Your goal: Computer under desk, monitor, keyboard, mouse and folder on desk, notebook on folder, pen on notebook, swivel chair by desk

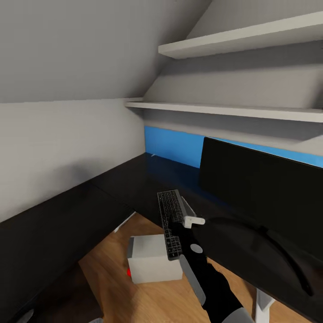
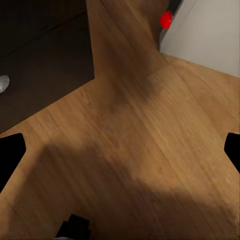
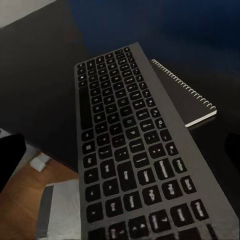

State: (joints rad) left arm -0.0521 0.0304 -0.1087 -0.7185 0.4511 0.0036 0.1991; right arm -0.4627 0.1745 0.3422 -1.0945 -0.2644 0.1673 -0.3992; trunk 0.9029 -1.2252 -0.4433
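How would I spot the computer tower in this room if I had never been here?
Find the long black desk that bends round the corner under the white shelves. On the wooden floor in the crook of that bend sits the computer, below the end of the keyboard. It is a small pale grey box with a red mark low on its darker face.

The desk (image 1: 134,188) corner is viewed from above by the head camera. The keyboard (image 3: 135,150), shared with it (image 1: 170,222), is seen close by the right wrist; the floor (image 2: 130,150) by the left.

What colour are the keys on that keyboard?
Black keys on a dark grey body; the keyboard shows best in the right wrist view.
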